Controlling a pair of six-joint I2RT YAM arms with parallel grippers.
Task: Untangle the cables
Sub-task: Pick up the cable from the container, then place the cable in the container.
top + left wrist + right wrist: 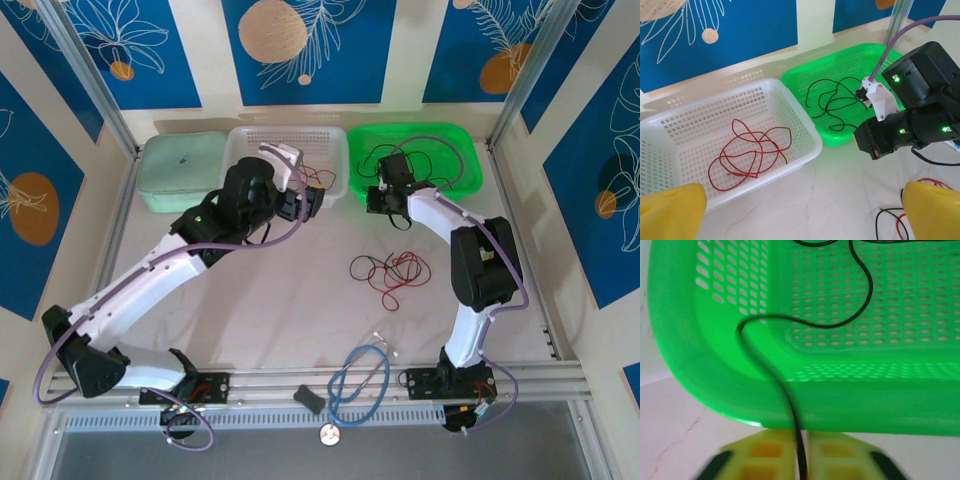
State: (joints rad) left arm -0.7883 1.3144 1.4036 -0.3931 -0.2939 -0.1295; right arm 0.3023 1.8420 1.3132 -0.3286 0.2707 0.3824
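Note:
A red cable (747, 152) lies coiled in the white basket (805, 125), which stands at the back centre (250, 135). A black cable (832, 102) lies in the green basket (805, 80), with one strand running over the near rim (785, 390). My right gripper (801, 460) is just outside that rim and shut on this black strand; from above it sits at the basket's near left corner (385, 200). My left gripper (802, 215) hovers open over bare table beside the white basket, with nothing between its yellow fingers (670, 210). A tangle of red and black cables (390, 272) rests mid-table.
A pale green lidded box (183, 170) stands at the back left. A thick blue looped tube (358, 385) and a small dark object (310, 400) lie by the near rail. The right arm (920, 100) stays to the right of my left gripper.

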